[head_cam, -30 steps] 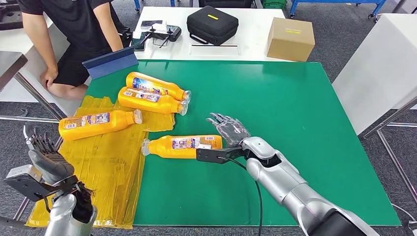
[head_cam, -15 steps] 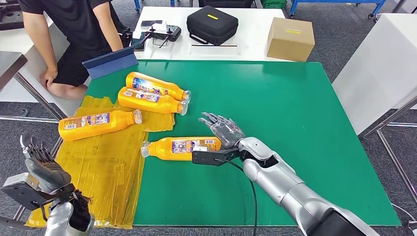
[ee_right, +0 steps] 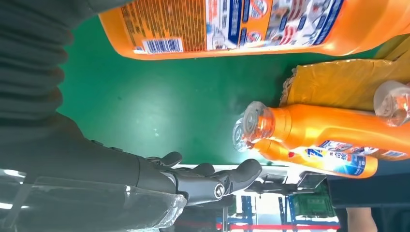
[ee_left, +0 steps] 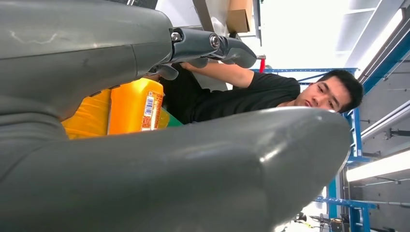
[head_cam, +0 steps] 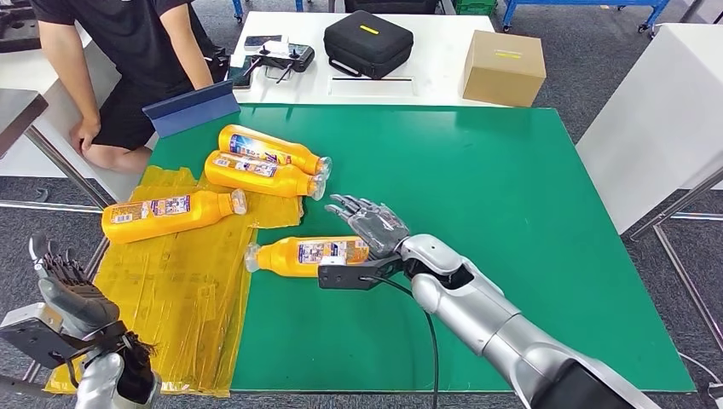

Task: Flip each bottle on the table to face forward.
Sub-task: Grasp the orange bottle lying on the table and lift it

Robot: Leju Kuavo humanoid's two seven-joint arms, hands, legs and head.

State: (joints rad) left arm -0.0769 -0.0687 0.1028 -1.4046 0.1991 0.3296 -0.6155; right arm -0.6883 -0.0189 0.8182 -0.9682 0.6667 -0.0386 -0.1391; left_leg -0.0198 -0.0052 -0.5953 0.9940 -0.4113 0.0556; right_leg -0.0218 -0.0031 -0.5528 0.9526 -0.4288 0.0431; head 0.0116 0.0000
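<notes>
Several orange bottles with clear caps lie on their sides. The nearest bottle (head_cam: 311, 254) (ee_right: 232, 26) lies on the green table, cap toward the yellow sheet. My right hand (head_cam: 368, 223) hovers open just past its base end, fingers spread, touching nothing. Two bottles (head_cam: 271, 148) (head_cam: 260, 174) lie side by side farther back, caps (ee_right: 249, 126) pointing right. Another bottle (head_cam: 169, 213) (ee_left: 135, 105) rests on the yellow plastic sheet (head_cam: 179, 290). My left hand (head_cam: 68, 285) is raised off the table's left edge, fingers apart and empty.
A person (head_cam: 128, 51) sits at the far left corner by a blue board (head_cam: 192, 106). Behind the green table (head_cam: 477, 187) a white table holds a black case (head_cam: 368, 41), a cardboard box (head_cam: 503, 66) and a controller (head_cam: 277, 58). A white surface (head_cam: 665, 111) stands at the right.
My right hand has slid left along the nearest bottle. My left hand has sunk a little lower and leftward.
</notes>
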